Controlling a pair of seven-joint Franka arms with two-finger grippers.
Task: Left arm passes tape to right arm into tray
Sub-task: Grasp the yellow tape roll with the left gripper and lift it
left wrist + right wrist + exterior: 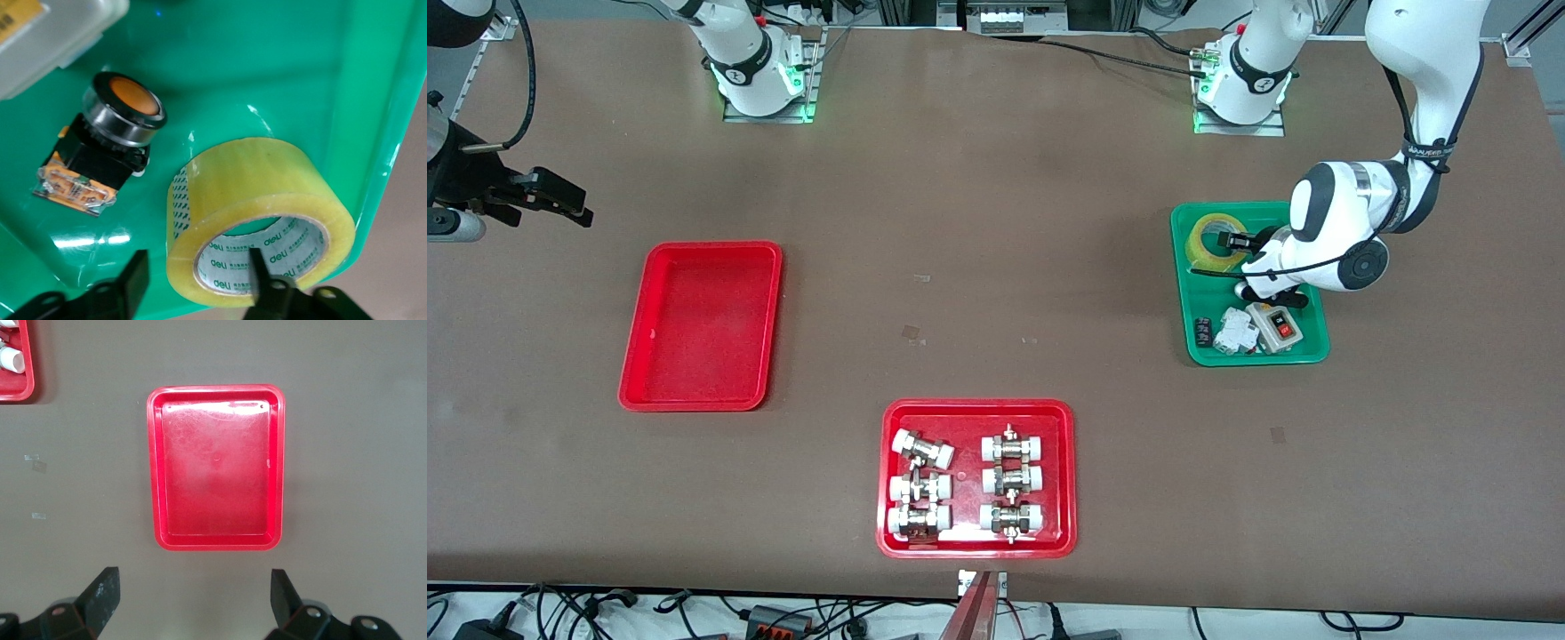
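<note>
Left gripper point(193, 283) down in green tray point(1316, 351), jaws spread astride wall of tape point(260, 207): one finger inside core, one outside, poised for pinch. Tape on its side in green tray. Right gripper point(193, 597) waiting agape over bare table by red tray point(217, 467), ready for handover.

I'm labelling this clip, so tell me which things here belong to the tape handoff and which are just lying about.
Part of the job:
yellowish translucent packing tape roll, in the green plastic tray
left gripper, fingers open around the roll's wall
right gripper, open, waiting
plain glossy red tray

Lying about:
red tray of white-capped metal fittings
orange push button
</note>
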